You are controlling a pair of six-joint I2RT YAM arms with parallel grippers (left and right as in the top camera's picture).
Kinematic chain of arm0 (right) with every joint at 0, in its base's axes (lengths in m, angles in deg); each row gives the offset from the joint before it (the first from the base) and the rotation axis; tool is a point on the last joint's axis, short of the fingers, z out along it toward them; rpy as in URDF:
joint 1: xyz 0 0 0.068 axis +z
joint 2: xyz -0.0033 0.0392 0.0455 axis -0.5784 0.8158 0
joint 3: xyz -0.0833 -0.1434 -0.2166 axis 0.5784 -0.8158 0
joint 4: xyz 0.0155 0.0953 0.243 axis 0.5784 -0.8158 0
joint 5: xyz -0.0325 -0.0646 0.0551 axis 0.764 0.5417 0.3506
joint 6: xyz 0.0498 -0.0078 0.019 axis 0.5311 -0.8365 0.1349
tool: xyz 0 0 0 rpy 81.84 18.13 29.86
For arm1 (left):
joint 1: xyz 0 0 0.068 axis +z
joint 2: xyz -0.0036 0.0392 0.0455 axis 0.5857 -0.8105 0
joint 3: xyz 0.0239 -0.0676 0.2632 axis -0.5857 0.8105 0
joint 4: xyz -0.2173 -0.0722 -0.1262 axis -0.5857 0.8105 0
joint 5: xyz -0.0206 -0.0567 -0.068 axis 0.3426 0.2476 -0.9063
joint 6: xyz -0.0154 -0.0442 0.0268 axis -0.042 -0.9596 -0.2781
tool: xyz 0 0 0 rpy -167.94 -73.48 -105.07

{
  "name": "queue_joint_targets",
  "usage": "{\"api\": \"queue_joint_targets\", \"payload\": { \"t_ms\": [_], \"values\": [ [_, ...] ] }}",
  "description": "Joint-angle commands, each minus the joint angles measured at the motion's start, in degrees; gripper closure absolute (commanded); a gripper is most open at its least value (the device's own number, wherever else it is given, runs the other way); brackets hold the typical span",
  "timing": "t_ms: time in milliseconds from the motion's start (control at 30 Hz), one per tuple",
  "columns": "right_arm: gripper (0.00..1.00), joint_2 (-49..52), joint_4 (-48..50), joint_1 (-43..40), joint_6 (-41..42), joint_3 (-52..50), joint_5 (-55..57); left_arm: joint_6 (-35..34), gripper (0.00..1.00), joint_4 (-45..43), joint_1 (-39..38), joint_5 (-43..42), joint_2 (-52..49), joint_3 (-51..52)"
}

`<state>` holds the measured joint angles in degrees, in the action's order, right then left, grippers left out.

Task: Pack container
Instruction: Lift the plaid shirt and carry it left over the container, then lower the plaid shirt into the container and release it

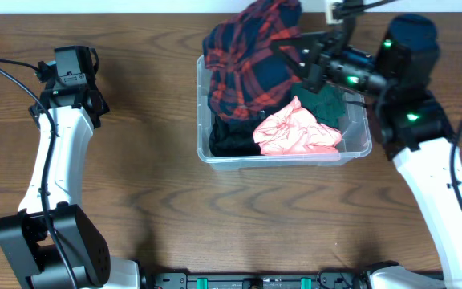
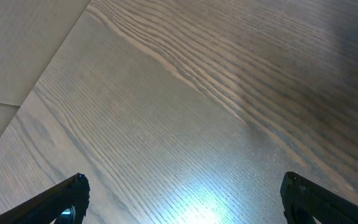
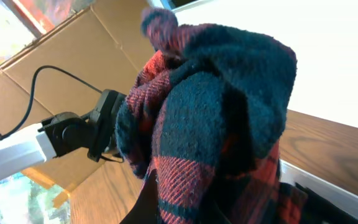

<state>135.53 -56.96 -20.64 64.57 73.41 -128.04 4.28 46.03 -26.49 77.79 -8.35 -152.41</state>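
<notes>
Right tool (image 1: 299, 58): closed tight on a red/navy plaid cloth (image 1: 247, 56). The cloth is bunched and hangs from the fingers over the upper-left part of the container (image 1: 283, 159), spilling past its top rim in the overhead view. In the right wrist view the plaid fills mid-frame and hides the fingers almost fully; only dark bits show at the bottom edge.

Left tool (image 2: 185, 190): jaws wide apart, nothing between them, touching nothing. The left wrist view shows bare wood-grain bench (image 2: 185, 93) with a glare patch at bottom centre, cardboard at upper left and one fingertip in each lower corner. Overhead puts it in the upper left of the frame, well apart from the container.

Container: clear plastic bin, upper centre-right of the overhead frame, flat on the bench. Inside:
- crumpled pink cloth (image 1: 295, 132), lower middle to right
- dark green cloth (image 1: 325, 103), above the pink one toward the right wall
- black cloth (image 1: 229, 138), lower left, overlapped by the plaid

In the way: the right arm's wrist (image 1: 359, 72) hangs over the bin's upper-right corner and covers that stretch of rim. The right wrist view also catches the left arm (image 3: 55, 137) at far left of frame, cardboard (image 3: 86, 56) behind it, and a strip of container rim at lower right.
</notes>
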Motion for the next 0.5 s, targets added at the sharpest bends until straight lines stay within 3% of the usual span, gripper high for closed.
{"api": "queue_joint_targets", "payload": {
  "t_ms": [0,467],
  "values": [
    [0.99,1.2,3.7,2.6,2.8,1.6,1.4,0.6,0.02,0.2,0.2,0.9,0.7,-0.8],
    [0.99,4.0,4.8,4.1,4.7,1.6,3.1,0.6,0.02,0.2,0.2,0.9,0.7,-0.8]
  ]
}}
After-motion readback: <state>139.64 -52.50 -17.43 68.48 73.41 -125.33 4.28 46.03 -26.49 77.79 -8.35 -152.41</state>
